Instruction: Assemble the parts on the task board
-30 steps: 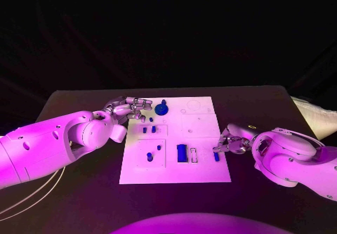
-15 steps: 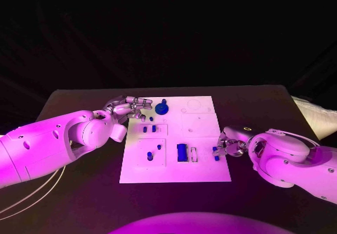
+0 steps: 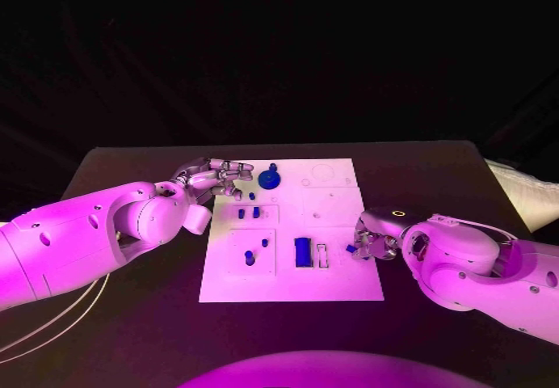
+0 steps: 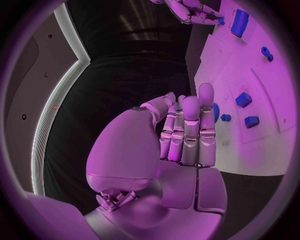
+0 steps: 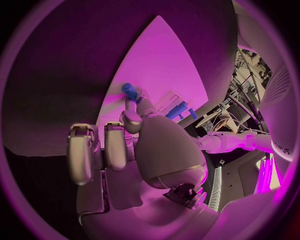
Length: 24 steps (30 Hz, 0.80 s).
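Note:
The white task board (image 3: 292,283) lies in the middle of the black table. My right hand (image 3: 373,241) hovers over the board's right edge and pinches a small blue part (image 3: 352,247) at its fingertips; the right wrist view shows this blue part (image 5: 129,91) above the board (image 5: 156,60). My left hand (image 3: 216,179) hangs by the board's far left corner with nothing in it, its fingers (image 4: 189,130) side by side, a short way from a round blue part (image 3: 271,179). A long blue block (image 3: 303,253) stands in a recess beside a narrow slot.
Two small blue pegs (image 3: 247,215) and a blue oval piece (image 3: 248,258) sit in the board's left recesses. The left wrist view shows the pegs (image 4: 247,110) and my right hand (image 4: 194,11) far off. Bare black table (image 3: 128,323) surrounds the board.
My right hand has moved left and slightly farther over the board's right edge, carrying the small blue part. My left hand has stayed in place.

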Tool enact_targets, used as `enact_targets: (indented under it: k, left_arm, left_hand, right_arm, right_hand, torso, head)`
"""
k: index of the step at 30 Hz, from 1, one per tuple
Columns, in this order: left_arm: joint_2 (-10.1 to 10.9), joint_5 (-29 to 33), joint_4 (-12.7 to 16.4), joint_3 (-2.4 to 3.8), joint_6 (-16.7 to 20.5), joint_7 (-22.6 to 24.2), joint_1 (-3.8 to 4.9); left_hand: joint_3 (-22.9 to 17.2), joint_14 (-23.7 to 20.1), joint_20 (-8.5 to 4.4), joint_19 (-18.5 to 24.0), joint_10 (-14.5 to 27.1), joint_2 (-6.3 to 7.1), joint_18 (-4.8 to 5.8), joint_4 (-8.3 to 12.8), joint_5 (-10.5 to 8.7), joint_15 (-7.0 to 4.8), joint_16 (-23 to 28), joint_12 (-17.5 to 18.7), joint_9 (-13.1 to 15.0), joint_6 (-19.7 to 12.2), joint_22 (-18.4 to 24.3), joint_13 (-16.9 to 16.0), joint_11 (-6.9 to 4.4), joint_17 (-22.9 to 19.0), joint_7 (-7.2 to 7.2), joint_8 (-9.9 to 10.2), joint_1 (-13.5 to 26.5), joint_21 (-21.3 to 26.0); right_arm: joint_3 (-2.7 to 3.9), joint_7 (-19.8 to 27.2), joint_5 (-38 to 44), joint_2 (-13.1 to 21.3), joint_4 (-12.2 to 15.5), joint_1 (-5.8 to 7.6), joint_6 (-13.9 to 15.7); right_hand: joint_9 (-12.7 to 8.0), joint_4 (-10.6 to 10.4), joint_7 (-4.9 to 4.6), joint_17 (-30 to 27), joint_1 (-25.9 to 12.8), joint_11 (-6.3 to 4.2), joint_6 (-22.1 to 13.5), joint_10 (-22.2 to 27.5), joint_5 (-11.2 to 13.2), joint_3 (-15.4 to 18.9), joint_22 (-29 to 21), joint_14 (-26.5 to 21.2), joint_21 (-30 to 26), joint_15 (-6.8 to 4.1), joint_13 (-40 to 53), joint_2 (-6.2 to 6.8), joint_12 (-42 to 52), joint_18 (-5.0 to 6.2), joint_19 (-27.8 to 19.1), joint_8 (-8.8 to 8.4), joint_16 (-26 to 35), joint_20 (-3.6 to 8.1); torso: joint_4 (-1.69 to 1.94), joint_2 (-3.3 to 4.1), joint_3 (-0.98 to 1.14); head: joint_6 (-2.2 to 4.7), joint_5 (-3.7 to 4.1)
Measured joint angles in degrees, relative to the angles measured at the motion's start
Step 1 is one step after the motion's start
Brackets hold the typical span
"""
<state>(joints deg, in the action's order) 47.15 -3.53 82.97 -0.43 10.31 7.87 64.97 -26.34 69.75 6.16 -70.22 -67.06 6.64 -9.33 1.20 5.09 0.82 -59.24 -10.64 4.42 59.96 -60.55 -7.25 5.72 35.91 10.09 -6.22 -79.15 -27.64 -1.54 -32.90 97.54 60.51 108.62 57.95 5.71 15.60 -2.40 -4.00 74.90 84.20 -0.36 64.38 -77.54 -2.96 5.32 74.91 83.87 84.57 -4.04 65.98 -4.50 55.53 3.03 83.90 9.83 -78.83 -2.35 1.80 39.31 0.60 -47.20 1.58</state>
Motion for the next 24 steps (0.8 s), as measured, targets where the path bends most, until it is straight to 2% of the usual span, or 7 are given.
enact_targets:
  k: [3, 8, 13, 15, 17, 21, 24]
  left_arm:
    - [0.0, 0.0, 0.0, 0.0, -0.01, 0.0, 0.0]
    - [0.01, 0.0, -0.01, 0.0, -0.04, 0.02, -0.01]
    - [0.07, -0.01, 0.0, 0.0, -0.05, 0.02, -0.02]
    - [0.07, -0.01, 0.02, 0.0, -0.05, 0.02, -0.02]
    - [0.07, -0.01, 0.03, 0.0, -0.06, 0.03, -0.02]
    - [0.06, -0.01, 0.03, 0.0, -0.07, 0.04, -0.02]
    - [0.06, -0.01, 0.03, 0.0, -0.07, 0.05, -0.02]
  left_hand:
    - [0.0, 0.0, 0.0, 0.0, 0.0, 0.0, 0.0, 0.0, 0.0, 0.0, 0.0, 0.0, 0.0, 0.0, 0.0, 0.0, 0.0, -0.05, 0.0, 0.0, 0.0, 0.0]
    - [-0.15, 0.0, 0.0, 0.0, 0.0, 0.0, 0.0, 0.15, 0.0, 0.0, 0.0, 0.0, 0.0, 0.0, 0.0, 0.0, 0.0, -0.12, 0.0, 0.0, 0.0, 0.0]
    - [-0.15, 0.0, 0.0, 0.0, 0.0, 0.0, 0.0, 0.15, 0.0, 0.0, 0.0, 0.0, 0.0, 0.0, 0.0, 0.01, 0.0, -0.11, 0.0, 0.0, 0.0, 0.0]
    - [-0.15, 0.0, 0.0, 0.0, 0.0, 0.0, 0.0, 0.15, 0.0, 0.0, 0.0, 0.0, 0.0, 0.0, -0.01, 0.01, 0.0, -0.11, 0.0, 0.0, 0.0, 0.0]
    - [-0.15, 0.0, 0.0, 0.0, 0.0, 0.0, 0.0, 0.15, 0.0, 0.0, 0.0, 0.0, 0.0, 0.0, 0.0, 0.0, 0.0, -0.11, 0.0, 0.0, 0.0, 0.0]
    - [-0.15, 0.0, 0.0, 0.0, 0.0, 0.0, 0.0, 0.15, 0.0, 0.0, 0.0, 0.0, 0.0, 0.0, -0.01, -0.04, 0.0, -0.11, 0.0, 0.0, 0.0, 0.0]
    - [-0.15, 0.0, 0.0, 0.0, 0.0, 0.0, 0.0, 0.15, 0.0, 0.0, 0.0, 0.0, 0.0, 0.0, -0.01, -0.04, 0.0, -0.11, 0.0, 0.0, 0.0, 0.0]
  right_arm:
    - [0.03, 0.01, 1.11, -0.22, -0.02, -0.08, -0.11]
    - [0.02, 0.03, 2.18, -0.32, 0.02, -0.16, -0.1]
    - [0.0, 0.06, 0.91, -0.07, 0.14, -0.21, 0.57]
    - [0.04, 0.07, -0.54, 0.09, 0.13, -0.18, 1.05]
    - [0.07, 0.06, -2.32, 0.24, 0.1, -0.15, 1.72]
    - [-0.07, 0.06, -5.48, 0.35, 0.29, -0.22, 3.56]
    - [-0.32, 0.17, -7.86, 0.58, 0.65, -0.38, 5.5]
  right_hand:
    - [-0.08, 1.77, -0.06, 0.06, 0.4, -0.1, -0.07, 0.1, -0.15, -2.13, 0.0, -0.06, 0.0, -0.05, -0.28, 0.4, -0.61, 0.0, 0.0, -0.32, 0.0, 0.0]
    - [-0.27, 2.08, -0.24, 0.06, 0.46, -0.16, -0.26, 0.17, -2.48, -4.25, 0.0, -0.06, 0.0, -0.05, -0.53, 0.46, -0.95, 0.0, 0.0, -0.53, 0.0, 0.0]
    - [-0.7, 0.66, -0.58, 0.05, -0.43, -0.06, -0.62, 0.3, -9.3, -6.72, 0.0, -0.06, 0.0, -0.05, -0.83, -0.35, -1.18, 0.0, 0.0, -1.12, 0.0, 0.0]
    - [-0.9, 0.41, -0.66, 0.05, -2.0, 0.03, -0.73, 0.39, -12.36, -8.06, -0.01, -0.06, 0.0, -0.05, -0.87, 0.7, -1.19, 0.01, 0.0, -1.33, 0.0, 0.0]
    - [-0.9, 0.47, -0.65, 0.05, -4.06, 0.03, -0.74, 0.4, -13.48, -12.75, -0.01, -0.06, 0.0, -0.05, -0.78, 2.17, -1.41, 0.0, 0.0, -1.67, 0.0, 0.0]
    - [-0.89, -0.4, -0.52, 0.04, -7.67, 0.02, -0.51, 0.16, -13.82, -18.54, -0.01, -0.06, 0.36, -0.07, 0.0, 4.93, -0.57, 0.0, 0.0, -1.73, -0.61, 0.0]
    - [-0.88, -1.71, -0.34, 0.04, -10.49, 0.06, 0.25, -0.49, -14.02, -19.95, -0.01, -0.06, 0.4, -0.07, 0.37, 5.68, 0.06, 0.0, 0.0, -1.86, -0.68, -0.01]
  torso:
    - [-0.01, -0.02, -0.01]
    - [-0.01, -0.02, -0.01]
    - [-0.03, -0.02, -0.02]
    - [-0.03, -0.02, -0.02]
    - [-0.02, -0.02, -0.05]
    - [0.04, -0.02, -0.05]
    - [0.05, -0.01, -0.05]
  head:
    - [-0.03, -0.03]
    - [-0.02, 0.01]
    - [0.04, 0.07]
    - [0.05, 0.08]
    - [0.07, 0.1]
    - [0.12, 0.1]
    - [0.13, 0.01]
